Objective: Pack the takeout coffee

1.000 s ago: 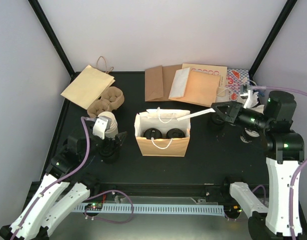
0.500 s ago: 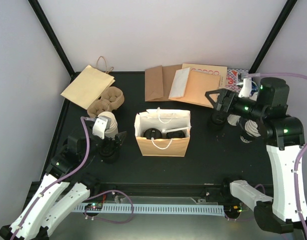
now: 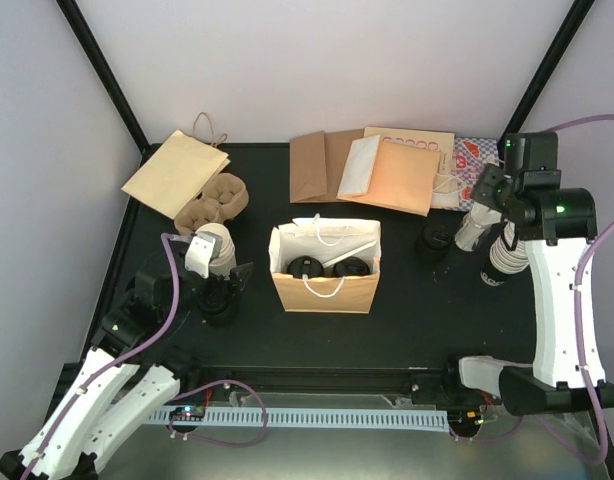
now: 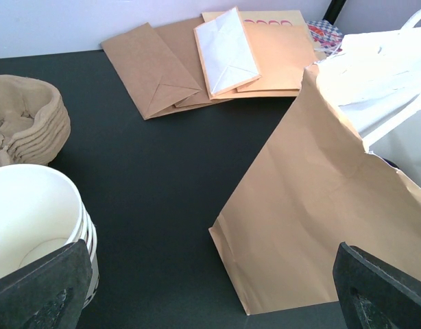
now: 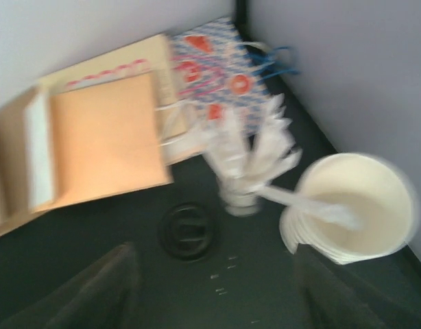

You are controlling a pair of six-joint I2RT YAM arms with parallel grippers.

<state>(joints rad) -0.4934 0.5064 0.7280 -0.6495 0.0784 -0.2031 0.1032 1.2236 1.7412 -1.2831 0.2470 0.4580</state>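
Observation:
The takeout coffee is two black-lidded cups point(image 3: 305, 267) point(image 3: 349, 267) standing inside the open brown paper bag point(image 3: 327, 288) at mid-table. A white wrapped stick point(image 3: 354, 249) lies across the bag's top, over the right cup. My right gripper point(image 3: 480, 198) hovers at the back right over a cup of wrapped utensils point(image 5: 246, 159). Its view is blurred; the gripper point(image 5: 217, 295) is open, nothing between the fingers. My left gripper point(image 3: 235, 290) sits left of the bag, open and empty point(image 4: 210, 295), facing the bag's brown side point(image 4: 320, 212).
A loose black lid point(image 5: 188, 229) lies on the table near the utensil cup. Stacks of lidless cups stand at the right point(image 5: 354, 205) and beside my left gripper point(image 4: 32, 219). Pulp carriers point(image 4: 25, 123) and flat paper bags point(image 3: 377, 168) line the back.
My right gripper opened and let the white wrapped stick go into the bag. It then drew back to the right rear corner. The left arm has not moved.

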